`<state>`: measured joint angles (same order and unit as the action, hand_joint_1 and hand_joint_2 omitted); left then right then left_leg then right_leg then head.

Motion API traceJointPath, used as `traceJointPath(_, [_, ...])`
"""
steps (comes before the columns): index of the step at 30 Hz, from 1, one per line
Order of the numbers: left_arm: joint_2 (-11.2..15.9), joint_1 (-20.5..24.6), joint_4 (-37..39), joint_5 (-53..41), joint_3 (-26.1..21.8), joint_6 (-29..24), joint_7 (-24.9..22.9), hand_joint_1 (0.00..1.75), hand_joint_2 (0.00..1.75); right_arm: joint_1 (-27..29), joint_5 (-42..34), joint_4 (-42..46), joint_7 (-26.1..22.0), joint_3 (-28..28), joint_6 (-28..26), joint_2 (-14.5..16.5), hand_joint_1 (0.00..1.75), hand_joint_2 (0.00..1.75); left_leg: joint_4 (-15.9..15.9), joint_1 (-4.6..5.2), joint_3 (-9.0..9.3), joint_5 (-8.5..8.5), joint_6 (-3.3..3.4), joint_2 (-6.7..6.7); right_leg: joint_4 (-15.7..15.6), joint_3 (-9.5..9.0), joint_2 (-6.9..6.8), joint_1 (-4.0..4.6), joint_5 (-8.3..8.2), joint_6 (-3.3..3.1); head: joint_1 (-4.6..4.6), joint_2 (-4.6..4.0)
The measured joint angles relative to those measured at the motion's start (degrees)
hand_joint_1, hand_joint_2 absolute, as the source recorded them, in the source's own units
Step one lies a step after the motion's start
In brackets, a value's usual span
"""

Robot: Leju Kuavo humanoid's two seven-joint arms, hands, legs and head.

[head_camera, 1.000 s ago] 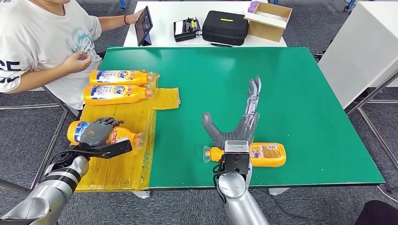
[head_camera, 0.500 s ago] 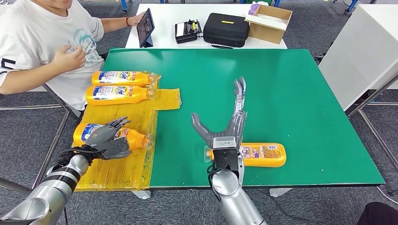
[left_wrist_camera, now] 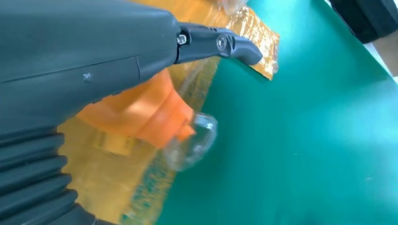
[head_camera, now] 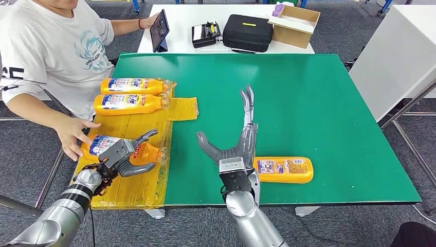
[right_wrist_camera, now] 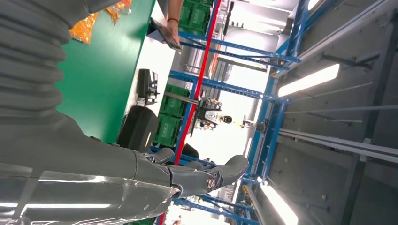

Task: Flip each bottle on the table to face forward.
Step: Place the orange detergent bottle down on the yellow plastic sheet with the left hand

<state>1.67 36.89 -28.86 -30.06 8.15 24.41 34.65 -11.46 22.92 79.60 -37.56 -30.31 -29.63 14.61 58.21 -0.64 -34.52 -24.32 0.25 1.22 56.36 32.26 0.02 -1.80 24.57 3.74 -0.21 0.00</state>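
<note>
Four orange bottles lie on their sides. Two (head_camera: 134, 85) (head_camera: 131, 103) rest at the back of a yellow sheet (head_camera: 133, 128). A third bottle (head_camera: 149, 153) lies nearer on the sheet, and my left hand (head_camera: 121, 154) lies over its middle with fingers spread. In the left wrist view its orange neck (left_wrist_camera: 150, 110) and clear cap sit under my left hand (left_wrist_camera: 94, 47). The fourth bottle (head_camera: 285, 170) lies on the green table (head_camera: 319, 103) near the front edge. My right hand (head_camera: 239, 139) is held flat and open just left of it, holding nothing.
A seated person (head_camera: 51, 46) at the left has a hand (head_camera: 72, 135) at the third bottle's base. Behind stands a white table with a tablet (head_camera: 158, 28), a black case (head_camera: 247, 30) and a cardboard box (head_camera: 294, 20). A white cabinet (head_camera: 396, 51) stands at the right.
My left hand has risen and turned above the third bottle. My right hand has slid left, hiding the fourth bottle's neck end. The person's hand has come down to the third bottle.
</note>
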Motion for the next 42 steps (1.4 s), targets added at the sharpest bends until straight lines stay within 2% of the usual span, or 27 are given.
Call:
traceJointPath(2, [-0.72, -0.31, -0.83, 4.46, -0.05, -3.11, -1.99, 0.0, 0.0, -0.01, 0.19, -0.28, 0.14, -0.1, -0.19, 0.07, 0.0, 0.0, 0.01, 0.0, -0.04, 0.01, 0.0, -0.01, 0.0, 0.05, 0.01, 0.0, -0.01, 0.0, 0.0, 0.0])
traceJointPath(4, [-1.88, -0.84, -2.66, 7.18, -0.61, -10.88, -5.21, 0.0, 0.0, 0.07, 0.93, -0.54, 1.12, -0.12, -0.23, 0.08, 0.0, 0.0, 0.02, 0.0, -0.13, 0.02, 0.01, -0.01, 0.01, 0.12, 0.01, 0.0, -0.03, 0.02, 0.01, 0.0])
traceJointPath(6, [-3.49, -1.42, -6.36, 9.56, -2.38, -24.88, -7.92, 0.0, 0.0, 0.17, 2.99, -1.0, 3.33, -0.21, -0.12, 0.08, 0.0, 0.0, 0.03, 0.0, -0.31, 0.05, 0.02, 0.0, 0.03, 0.26, 0.0, 0.01, -0.06, 0.04, 0.0, 0.0])
traceJointPath(8, [-4.86, -1.36, -10.67, 12.63, -5.44, -38.38, -8.34, 0.0, 0.0, 0.02, 6.78, -2.17, 6.4, -0.53, -0.2, 0.08, 0.0, 0.0, 0.03, 0.0, -0.44, 0.07, 0.01, -0.02, 0.05, 0.41, 0.02, 0.01, -0.13, -0.01, 0.0, 0.0])
traceJointPath(10, [-5.53, -0.85, -14.12, 15.02, -8.89, -44.93, -7.74, 0.0, 0.0, -0.54, 10.99, -4.07, 9.43, -0.99, -0.43, 0.02, 0.0, 0.87, 0.03, 0.0, -0.48, 0.08, 0.0, -0.07, 0.05, 0.51, 0.04, 0.03, -0.18, -0.08, 0.0, 0.0])
traceJointPath(12, [-5.72, -0.59, -16.84, 16.7, -12.03, -47.06, -6.8, 0.0, 0.87, -1.41, 14.52, -6.3, 12.02, -1.25, -0.5, -0.19, 0.0, 1.75, 0.03, -0.01, -0.53, 0.08, -0.01, -0.12, 0.05, 0.59, 0.05, 0.06, -0.17, -0.08, -0.01, 0.0])
traceJointPath(14, [-5.79, -0.68, -19.07, 18.19, -14.8, -48.09, -5.42, 0.0, 1.75, -2.69, 18.3, -8.63, 15.26, -1.28, -0.22, -0.78, 0.0, 1.75, 0.03, -0.02, -0.59, 0.08, -0.02, -0.11, 0.06, 0.63, 0.04, 0.09, -0.17, -0.09, -0.01, 0.0])
traceJointPath(16, [-5.71, -1.37, -20.89, 18.41, -17.08, -48.38, -4.84, 0.0, 1.75, -4.63, 21.72, -10.89, 19.8, -1.24, 2.27, -2.3, 0.0, 1.75, 0.02, -0.03, -0.63, 0.09, -0.02, -0.09, 0.06, 0.64, 0.03, 0.07, -0.17, -0.09, -0.01, 0.0])
traceJointPath(19, [-5.26, -4.31, -22.78, 15.83, -18.56, -46.81, -5.92, 0.0, 1.75, -8.05, 24.07, -13.61, 25.57, -0.67, 9.13, -6.01, 0.0, 1.75, 0.03, 0.0, -0.64, 0.12, 0.01, -0.06, 0.05, 0.63, 0.03, 0.01, -0.18, -0.08, 0.0, 0.0])
traceJointPath(23, [-5.07, -9.57, -23.86, 13.86, -18.87, -45.04, -6.14, 0.0, 1.75, -12.15, 25.46, -15.18, 28.5, 0.08, 15.33, -10.77, 0.0, 1.75, 0.06, 0.06, -0.67, 0.14, 0.04, -0.05, 0.0, 0.66, 0.03, -0.07, -0.22, -0.03, 0.02, 0.0])
traceJointPath(29, [-5.09, -12.42, -24.59, 12.35, -19.2, -44.22, -7.17, 0.0, 1.75, -14.68, 24.69, -16.05, 30.16, 0.21, 19.25, -13.8, 0.0, 1.75, 0.06, 0.06, -0.7, 0.13, 0.04, -0.06, -0.01, 0.69, 0.03, -0.01, -0.22, -0.02, 0.0, 0.0])
traceJointPath(32, [-5.01, -13.59, -24.15, 9.59, -19.17, -42.63, -7.52, 0.0, 1.75, -16.42, 21.02, -16.96, 30.49, 0.19, 25.12, -15.99, 0.0, 1.75, 0.06, 0.04, -0.71, 0.14, 0.04, -0.06, -0.01, 0.72, 0.03, 0.02, -0.22, -0.02, -0.01, 0.0])
traceJointPath(35, [-4.95, -14.57, -22.44, 4.84, -18.12, -41.13, -6.2, 0.0, 1.75, -18.45, 19.95, -18.02, 30.3, 0.04, 28.33, -18.58, 0.0, 1.75, 0.06, 0.03, -0.72, 0.14, 0.04, -0.06, -0.01, 0.72, 0.03, 0.02, -0.23, -0.02, 0.0, 0.0])
traceJointPath(38, [-4.88, -14.91, -19.88, 0.57, -15.67, -36.95, -3.94, 0.0, 1.75, -20.0, 16.59, -18.34, 28.93, -0.61, 33.25, -20.73, 0.0, 1.75, 0.07, 0.04, -0.74, 0.15, 0.05, -0.04, -0.01, 0.72, 0.02, -0.02, -0.25, 0.01, 0.01, 0.0])
traceJointPath(42, [-5.0, -14.56, -16.6, -1.98, -11.66, -31.92, -1.06, 0.0, 1.75, -23.04, 8.24, -18.51, 27.3, -3.07, 42.35, -23.05, 0.0, 1.75, 0.08, 0.06, -0.76, 0.15, 0.05, -0.05, -0.01, 0.76, 0.04, -0.05, -0.3, 0.08, 0.01, 0.0])
